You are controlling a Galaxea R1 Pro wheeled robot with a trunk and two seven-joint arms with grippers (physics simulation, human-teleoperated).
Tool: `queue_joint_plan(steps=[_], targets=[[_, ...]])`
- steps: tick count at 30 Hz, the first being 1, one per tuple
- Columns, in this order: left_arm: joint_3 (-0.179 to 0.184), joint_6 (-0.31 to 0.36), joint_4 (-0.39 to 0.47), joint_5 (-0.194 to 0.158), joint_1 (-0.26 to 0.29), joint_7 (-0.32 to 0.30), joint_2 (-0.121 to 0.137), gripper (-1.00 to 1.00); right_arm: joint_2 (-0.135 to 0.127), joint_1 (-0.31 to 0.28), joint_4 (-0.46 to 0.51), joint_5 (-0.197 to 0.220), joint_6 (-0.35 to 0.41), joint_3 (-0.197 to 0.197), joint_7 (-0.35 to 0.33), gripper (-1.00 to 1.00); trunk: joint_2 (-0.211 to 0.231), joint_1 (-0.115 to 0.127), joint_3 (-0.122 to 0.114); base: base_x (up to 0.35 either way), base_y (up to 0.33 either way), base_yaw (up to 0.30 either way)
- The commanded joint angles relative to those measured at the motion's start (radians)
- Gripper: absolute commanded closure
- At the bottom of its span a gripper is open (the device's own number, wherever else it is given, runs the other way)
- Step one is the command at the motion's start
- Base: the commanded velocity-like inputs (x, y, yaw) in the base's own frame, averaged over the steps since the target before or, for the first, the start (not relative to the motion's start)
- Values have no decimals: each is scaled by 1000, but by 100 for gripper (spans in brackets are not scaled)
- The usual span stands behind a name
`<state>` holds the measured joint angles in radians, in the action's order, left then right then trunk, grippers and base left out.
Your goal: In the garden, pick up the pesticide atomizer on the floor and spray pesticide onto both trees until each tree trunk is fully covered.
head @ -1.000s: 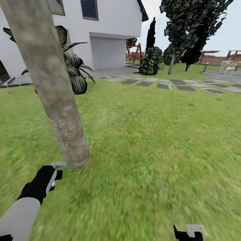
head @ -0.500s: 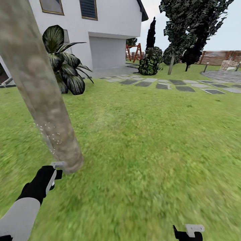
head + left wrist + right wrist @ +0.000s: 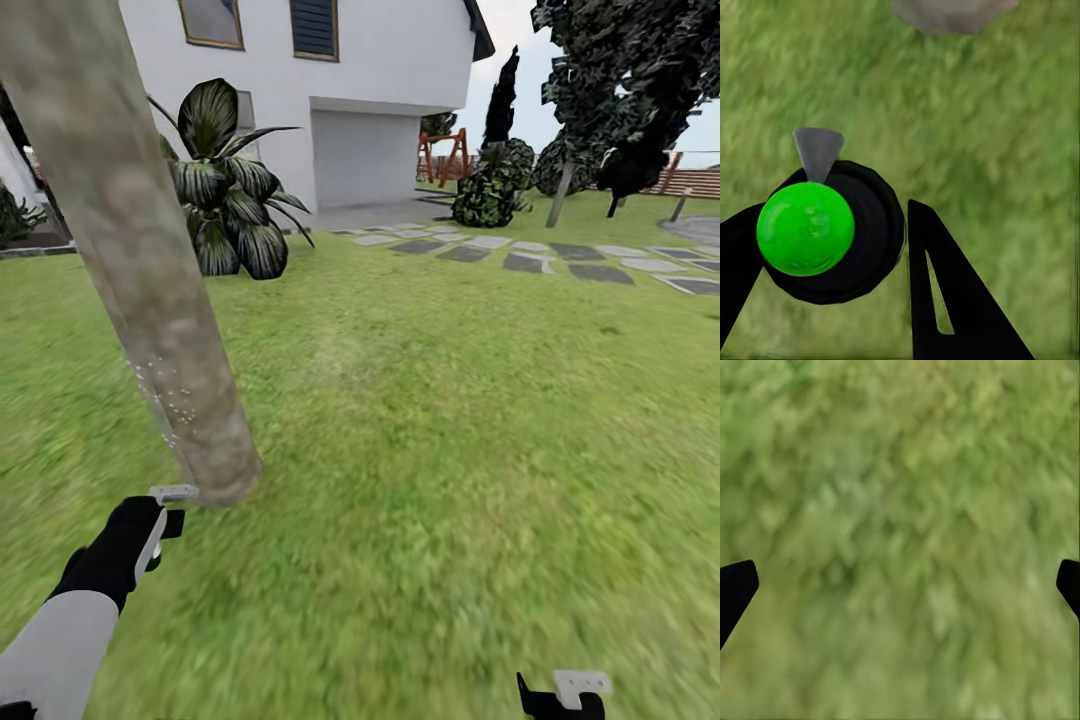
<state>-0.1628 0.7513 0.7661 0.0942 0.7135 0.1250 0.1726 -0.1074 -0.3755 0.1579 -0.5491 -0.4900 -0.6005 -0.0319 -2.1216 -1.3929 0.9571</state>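
- Right gripper (image 3: 562, 695): at the lower edge of the head view, cut off by the frame. In the right wrist view its fingertips (image 3: 735, 589) stand far apart at the picture's edges, with nothing between them over the grass (image 3: 900, 532).
- Left gripper (image 3: 160, 515): closed around the pesticide atomizer (image 3: 832, 232), whose dark body with a bright green cap sits between the black fingers (image 3: 945, 292). Its pale grey nozzle (image 3: 175, 493) points at the base of the tree trunk (image 3: 150, 280), just beside it.
- Change: the whole head view has shifted since a second ago, so the camera has moved. The trunk now shows from a slightly different side, while the arm keeps the same pose. Judgement: the robot is repositioning to reach unsprayed bark.
- Pesticide (image 3: 165, 385): whitish specks form a small patch low on the trunk; most bark looks bare, so coverage seems far from complete.
- Hard to make out: the trunk's far side is hidden and its top is cut off. Among the distant trees (image 3: 620, 90) beyond the house (image 3: 360, 100), the second task tree cannot be told.
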Motion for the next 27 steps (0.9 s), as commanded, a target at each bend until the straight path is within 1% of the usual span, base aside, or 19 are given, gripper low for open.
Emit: queue_joint_plan(steps=[1,9,15,16,18,21,25,27], targets=[[-2,5,0,11,1,-4,-3,100,0,-1,-1,-6,-4,-8,-3,-100,0,0,1,163,-281,185],[-3,3,1,10,0,-4,-5,100,0,-1,0,-6,-4,-8,-3,-100,0,0,1,215,-275,33],[-2,3,1,10,0,-4,4,100,0,0,0,-6,-4,-8,-4,-100,0,0,1,227,-273,4],[-7,3,1,10,1,-4,2,100,0,0,0,-6,-4,-8,-4,-100,0,0,1,200,-273,111],[-11,2,2,11,0,-4,0,100,0,0,0,-6,-4,-8,-3,-100,0,0,1,188,-276,203],[-15,2,4,12,1,-4,7,100,0,-1,0,-6,-4,-8,-3,-100,0,0,1,177,-281,261],[-52,1,4,15,1,-4,8,100,0,-1,0,-6,-4,-8,-3,-100,0,0,1,170,-284,275],[-58,0,4,17,0,-4,8,100,0,0,0,-6,-4,-8,-3,-100,0,0,1,159,-286,276]])
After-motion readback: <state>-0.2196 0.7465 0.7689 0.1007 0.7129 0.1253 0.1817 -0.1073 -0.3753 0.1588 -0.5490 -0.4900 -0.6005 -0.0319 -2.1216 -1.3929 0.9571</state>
